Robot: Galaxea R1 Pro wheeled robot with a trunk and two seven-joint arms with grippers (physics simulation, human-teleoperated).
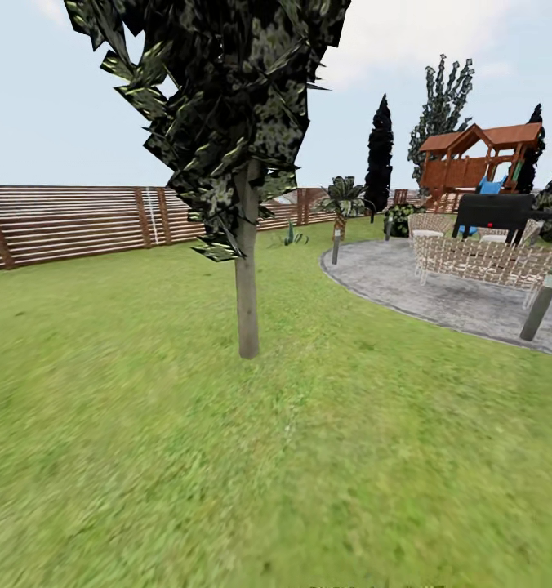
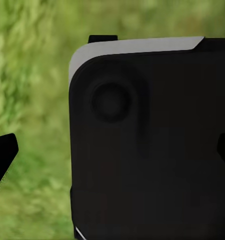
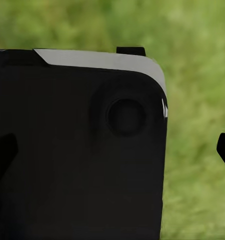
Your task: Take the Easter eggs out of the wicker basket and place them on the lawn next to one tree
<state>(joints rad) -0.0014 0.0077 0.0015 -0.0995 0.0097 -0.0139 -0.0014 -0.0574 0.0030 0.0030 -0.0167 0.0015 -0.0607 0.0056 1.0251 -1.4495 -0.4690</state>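
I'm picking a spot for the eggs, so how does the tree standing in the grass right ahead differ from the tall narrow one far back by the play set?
The near tree shows a bare pale trunk under a ragged, mottled green-black crown; the far tree is a slim, solid-dark column with no trunk visible. The near tree rises from open lawn, close ahead; the far tree stands beyond the paved area, beside the wooden play set. Both stand upright.

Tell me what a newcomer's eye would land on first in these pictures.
First, the tree with a grey trunk and dark jagged leaves, standing on the lawn at the centre of the head view. Next, the red-brown wooden playset far right, behind wicker furniture on a grey paved circle. A slatted fence runs along the left.
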